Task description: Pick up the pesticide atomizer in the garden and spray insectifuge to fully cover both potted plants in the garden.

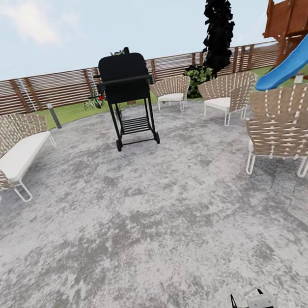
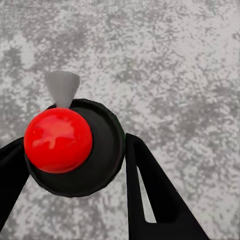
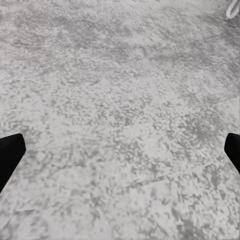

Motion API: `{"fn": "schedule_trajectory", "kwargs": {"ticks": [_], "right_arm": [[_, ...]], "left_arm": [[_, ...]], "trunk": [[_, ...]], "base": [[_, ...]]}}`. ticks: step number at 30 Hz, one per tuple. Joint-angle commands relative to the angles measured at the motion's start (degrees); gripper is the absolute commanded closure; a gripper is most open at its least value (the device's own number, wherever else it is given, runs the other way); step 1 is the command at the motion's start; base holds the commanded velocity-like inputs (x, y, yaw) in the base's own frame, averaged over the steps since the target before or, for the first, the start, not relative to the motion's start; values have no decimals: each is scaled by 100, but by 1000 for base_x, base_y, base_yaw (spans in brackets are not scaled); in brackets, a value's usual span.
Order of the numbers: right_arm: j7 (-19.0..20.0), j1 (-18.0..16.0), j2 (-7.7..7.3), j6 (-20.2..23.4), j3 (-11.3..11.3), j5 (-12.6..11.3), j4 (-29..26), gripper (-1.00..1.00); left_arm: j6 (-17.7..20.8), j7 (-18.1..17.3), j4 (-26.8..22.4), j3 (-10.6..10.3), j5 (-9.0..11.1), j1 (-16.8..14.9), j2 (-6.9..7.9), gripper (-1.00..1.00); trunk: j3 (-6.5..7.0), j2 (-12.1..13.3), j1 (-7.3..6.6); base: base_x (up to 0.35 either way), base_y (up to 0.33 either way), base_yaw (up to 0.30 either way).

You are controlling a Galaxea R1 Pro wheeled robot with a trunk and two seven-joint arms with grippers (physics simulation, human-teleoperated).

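In the left wrist view my left gripper (image 2: pixel 75 142) is shut on a round dark object with a red dome and a pale grey nozzle. It looks like the pesticide atomizer (image 2: pixel 100 160) seen end-on, and both black fingers (image 2: pixel 150 190) press its sides. My right gripper (image 3: pixel 120 150) is open over bare stone, its fingertips far apart at the picture's edges. The garden's grey mottled patio (image 1: pixel 158 213) spreads ahead in the head view. A low leafy plant (image 1: pixel 94 102) stands by the fence; it is too small to tell whether it is one of the potted plants.
A black wheeled grill (image 1: pixel 129 100) stands mid-patio ahead. A woven bench (image 1: pixel 8 147) is at the left, and woven chairs (image 1: pixel 284 126) are at the right and back. Beyond are lawn, a slatted fence (image 1: pixel 39 90), a dark tree (image 1: pixel 219 14) and a blue slide (image 1: pixel 291 65).
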Motion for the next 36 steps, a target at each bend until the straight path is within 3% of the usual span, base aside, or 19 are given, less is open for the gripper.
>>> {"fn": "schedule_trajectory", "kwargs": {"ticks": [1, 19, 36], "right_arm": [[-43, -2, 1, -5, -25, 61, 2, -100], [-43, -2, 14, -9, -25, 61, 2, -100], [-43, -1, 1, -14, -32, 61, -7, -100]], "left_arm": [[-7, -59, 7, 33, 31, -5, 0, 100], [-7, -56, 6, 33, 31, -5, 0, 100], [-8, -60, 9, 33, 31, -5, 8, 100]], "trunk": [[2, -2, 3], [79, -2, 3], [82, -2, 3]], "base": [[340, 0, 188], [340, 0, 231], [291, 0, 14]]}}
